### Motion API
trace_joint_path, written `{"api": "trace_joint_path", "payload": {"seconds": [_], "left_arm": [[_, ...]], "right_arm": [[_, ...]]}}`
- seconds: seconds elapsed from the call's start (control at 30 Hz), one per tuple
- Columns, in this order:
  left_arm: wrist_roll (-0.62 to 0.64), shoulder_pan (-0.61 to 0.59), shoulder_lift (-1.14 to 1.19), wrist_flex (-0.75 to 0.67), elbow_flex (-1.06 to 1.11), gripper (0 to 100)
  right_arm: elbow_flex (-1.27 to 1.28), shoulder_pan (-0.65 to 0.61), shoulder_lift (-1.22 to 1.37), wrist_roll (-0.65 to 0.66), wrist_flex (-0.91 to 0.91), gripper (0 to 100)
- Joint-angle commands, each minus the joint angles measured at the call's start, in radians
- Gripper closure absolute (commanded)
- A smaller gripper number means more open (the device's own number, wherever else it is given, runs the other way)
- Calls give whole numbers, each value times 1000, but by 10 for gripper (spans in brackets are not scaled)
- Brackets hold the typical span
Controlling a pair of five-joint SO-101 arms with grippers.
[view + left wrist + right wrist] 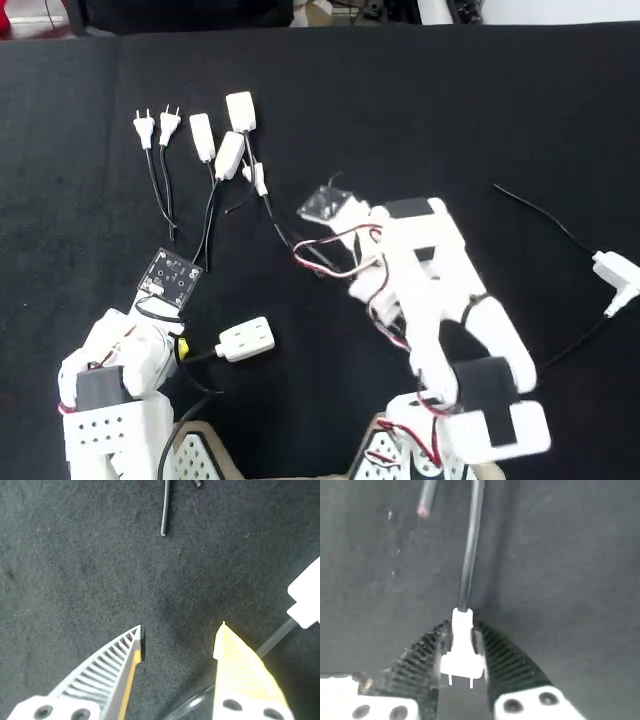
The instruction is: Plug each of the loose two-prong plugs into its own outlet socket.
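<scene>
The right gripper [462, 626] was closed on a white two-prong plug [462, 655]; its fingers [507, 665] pressed the plug body from both sides, the two prongs pointed back toward the wrist, and the black cable [470, 550] ran away from the plug over the black table [480, 110]. In the high view the right arm [440, 290] was extended past the white outlet block [245, 340] — its tip was farther from the robot bases than the block, and to the right of it. The left gripper [181, 629] was open, with nothing between its fingers; it hung over bare cloth, and the left arm [110, 375] stood just beside the outlet block, on its left. Two loose plugs [145, 125] with black cables lay side by side well beyond the outlet block, toward the far left; a group of white sockets [202, 135] lay just right of them, also well apart from the block. One more white socket [615, 275] lay far to the right of the block — near the table edge.
</scene>
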Motion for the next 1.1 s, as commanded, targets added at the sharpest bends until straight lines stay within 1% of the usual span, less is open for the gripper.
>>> {"api": "trace_joint_path", "payload": {"seconds": [0.0,0.07,0.17,0.23,0.27,0.37,0.43,0.53,0.7,0.8,0.9,1.07], "left_arm": [[-8,7,0,14,-2,766],[-8,7,0,14,-2,766],[-8,7,0,14,-2,766],[-8,7,0,14,-2,766],[-8,7,0,14,-2,766],[-8,7,0,14,-2,766],[-8,7,0,14,-2,766],[-8,7,0,14,-2,766],[-8,7,0,14,-2,766],[-9,7,0,14,-2,766],[-9,7,0,14,-2,766],[-9,5,0,14,-2,766]], "right_arm": [[-5,-31,-51,-41,-152,985],[16,-63,-28,-60,-207,984],[24,-130,33,-109,-213,982],[8,-144,77,-161,-218,972],[-8,-146,99,-181,-210,943],[-54,-126,134,-195,-138,799],[-96,-114,136,-192,-78,760],[-157,-97,136,-189,0,781],[-206,-98,136,-110,110,783],[-189,-95,143,-77,97,783],[-142,-91,145,-58,31,783],[-90,-35,145,34,-34,783]]}}
